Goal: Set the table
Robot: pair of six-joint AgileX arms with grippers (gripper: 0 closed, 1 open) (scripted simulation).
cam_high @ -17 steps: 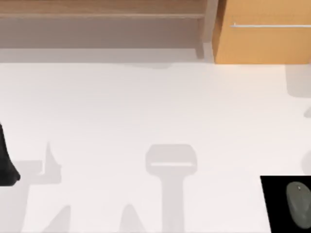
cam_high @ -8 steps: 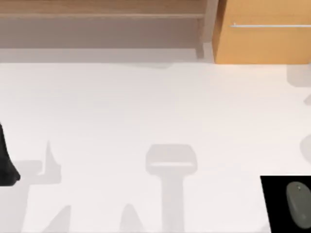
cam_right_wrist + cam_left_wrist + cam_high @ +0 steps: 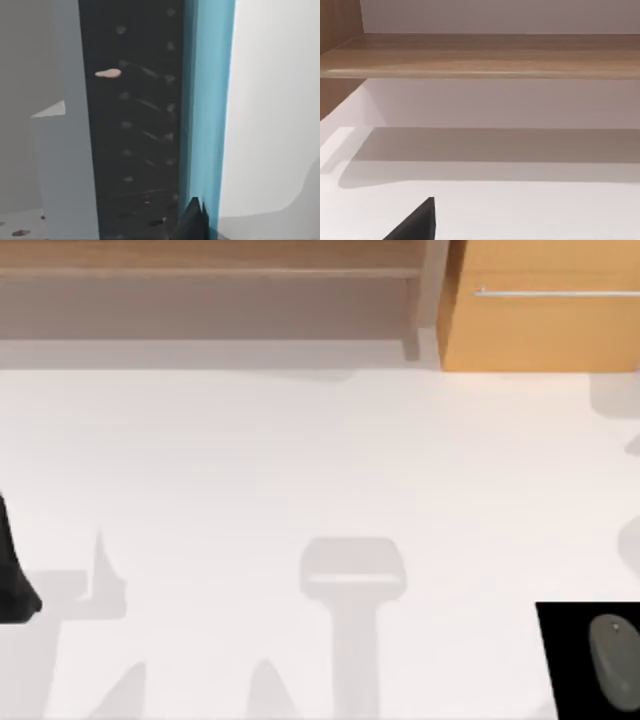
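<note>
white table [image 3: 300, 460], left arm [image 3: 12, 575] at its left edge

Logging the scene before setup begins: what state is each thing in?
table: bare white top, shadows across it
drawer cabinet: shut, silver handle flush
wooden shelf: nothing on the visible part
grey mouse: lying on the black mat, untouched
left arm: at the table's left edge

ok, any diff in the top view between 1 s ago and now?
Barely. The grey shadows at the right edge of the table drifted slightly toward the back over the last second; nothing was grasped or released. The dark left arm at the left edge, the grey mouse on the black mat, the shelf and the orange cabinet stayed as they were.
</note>
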